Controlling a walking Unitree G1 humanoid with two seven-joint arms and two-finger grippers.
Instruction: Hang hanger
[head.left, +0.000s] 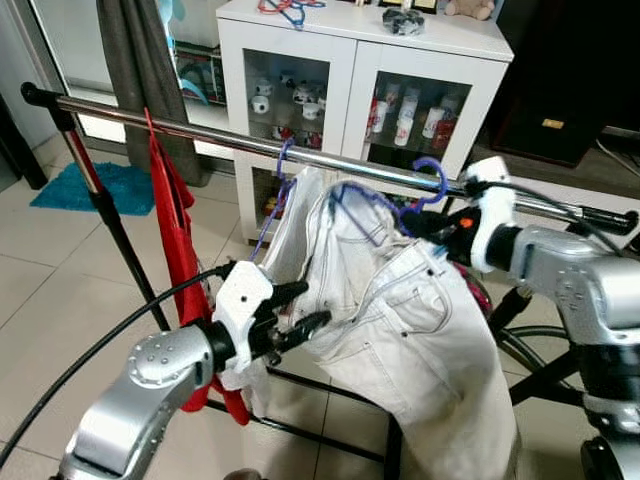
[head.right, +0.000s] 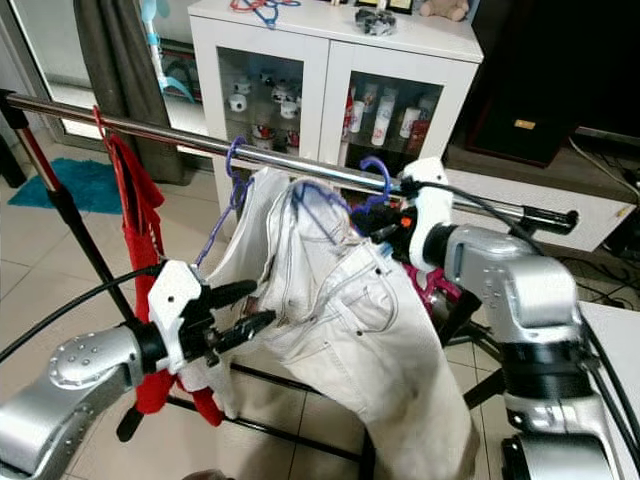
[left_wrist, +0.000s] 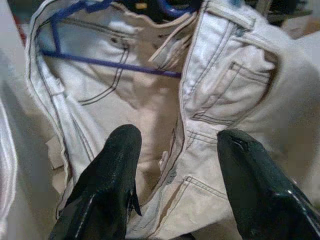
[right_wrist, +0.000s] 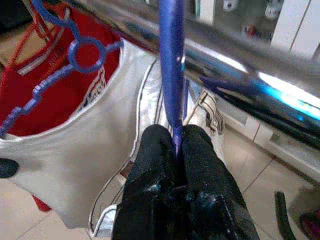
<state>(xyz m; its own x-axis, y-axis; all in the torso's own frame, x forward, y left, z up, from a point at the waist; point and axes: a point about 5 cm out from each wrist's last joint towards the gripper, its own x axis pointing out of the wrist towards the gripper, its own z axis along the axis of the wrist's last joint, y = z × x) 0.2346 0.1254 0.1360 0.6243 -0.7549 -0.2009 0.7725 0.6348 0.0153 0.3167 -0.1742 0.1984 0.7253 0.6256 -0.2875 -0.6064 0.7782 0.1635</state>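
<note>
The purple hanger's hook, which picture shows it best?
The right wrist view: the hook rises big and close from the shut right gripper past the rail. The eye views show it small, curling over the rail. The left wrist view shows the hanger's bar.

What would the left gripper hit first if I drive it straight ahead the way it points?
Most likely the white jeans: the left gripper is open and points into their fabric below the blue hanger. Depth is unclear, but nothing else lies between.

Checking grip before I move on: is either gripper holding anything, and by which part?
Right gripper is shut on the blue hanger, on its neck below the hook. Left gripper is open by the white jeans.
</note>
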